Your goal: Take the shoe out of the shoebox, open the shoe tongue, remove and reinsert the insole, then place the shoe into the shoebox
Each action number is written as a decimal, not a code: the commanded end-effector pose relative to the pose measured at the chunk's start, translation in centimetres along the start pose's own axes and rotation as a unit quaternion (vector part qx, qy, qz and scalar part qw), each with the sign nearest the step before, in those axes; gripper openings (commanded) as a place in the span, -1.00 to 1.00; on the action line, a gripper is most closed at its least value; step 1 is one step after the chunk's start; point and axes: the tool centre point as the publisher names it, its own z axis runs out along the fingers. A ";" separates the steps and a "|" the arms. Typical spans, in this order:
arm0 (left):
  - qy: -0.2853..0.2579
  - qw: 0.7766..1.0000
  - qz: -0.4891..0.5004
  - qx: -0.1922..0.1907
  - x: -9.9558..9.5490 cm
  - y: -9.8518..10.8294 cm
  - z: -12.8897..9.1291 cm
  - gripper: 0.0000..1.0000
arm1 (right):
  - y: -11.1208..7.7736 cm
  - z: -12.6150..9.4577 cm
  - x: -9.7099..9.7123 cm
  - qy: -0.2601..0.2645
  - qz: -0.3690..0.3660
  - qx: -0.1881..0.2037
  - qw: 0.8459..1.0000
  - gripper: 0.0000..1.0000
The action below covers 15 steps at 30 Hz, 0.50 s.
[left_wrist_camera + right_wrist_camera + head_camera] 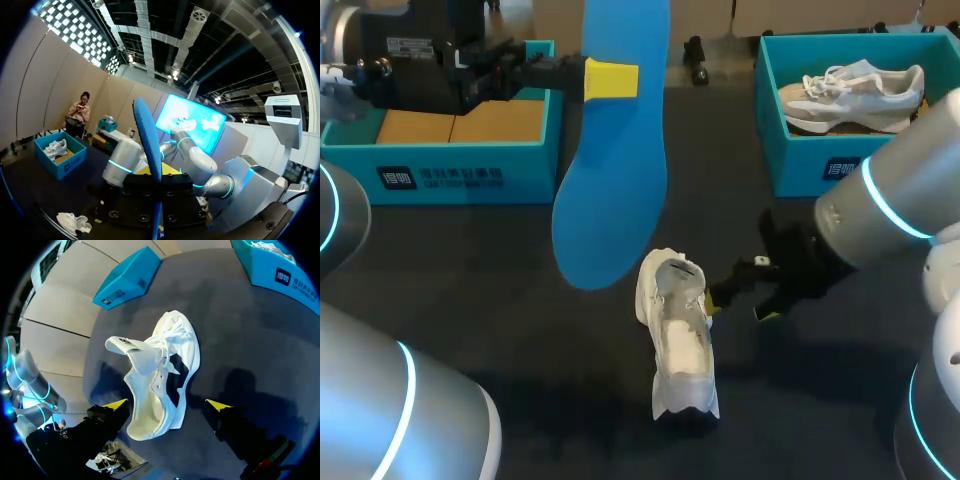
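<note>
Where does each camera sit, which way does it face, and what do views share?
Head view: above and behind, looking down on the table; both arms show, left tool holding up the blue insole.
Left wrist view: on left wrist, facing up along the insole; right arm beyond.
Right wrist view: on right wrist, looking down at the white shoe between the open right tool.
Shared: all show the shoe.

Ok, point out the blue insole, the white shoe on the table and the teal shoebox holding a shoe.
Blue flat insole (pixel 618 160): head view, its middle.
White lace-up shoe (pixel 684 345): head view, its opening.
Teal cardboard shoebox (pixel 798 165): head view, front wall.
</note>
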 end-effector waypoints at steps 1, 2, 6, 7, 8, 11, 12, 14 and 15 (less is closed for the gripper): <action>0.000 1.000 0.000 -0.001 -0.1 -0.1 0.2 -1.00 | 0.6 -0.8 -0.2 0.084 -0.009 -0.024 0.996 1.00; 0.000 1.000 0.000 -0.001 -0.1 -0.1 0.2 -1.00 | 0.9 -1.3 -0.1 0.097 -0.006 -0.025 0.995 1.00; 0.000 1.000 0.000 -0.001 -0.1 -0.1 0.2 -1.00 | 2.1 -4.0 0.1 0.147 -0.010 -0.060 0.987 1.00; 0.000 1.000 0.000 -0.001 -0.1 -0.1 0.2 -1.00 | 2.3 -4.6 0.1 0.146 -0.006 -0.063 0.987 1.00; 0.000 1.000 0.000 -0.001 -0.1 -0.1 0.2 -1.00 | 2.6 -5.1 0.2 0.147 -0.007 -0.060 0.987 1.00; 0.000 1.000 0.000 -0.001 -0.1 -0.1 0.2 -1.00 | 3.2 -6.0 0.2 0.161 -0.007 -0.062 0.985 1.00; 0.000 1.000 0.000 -0.001 -0.1 -0.1 0.2 -1.00 | 3.5 -6.3 0.2 0.173 -0.005 -0.064 0.983 1.00; 0.000 1.000 0.000 -0.001 -0.1 -0.1 0.2 -1.00 | 3.7 -6.7 0.0 0.168 0.005 -0.057 0.984 1.00; 0.000 1.000 0.000 -0.001 -0.1 -0.1 0.2 -1.00 | 3.8 -6.8 -0.1 0.169 0.006 -0.059 0.984 1.00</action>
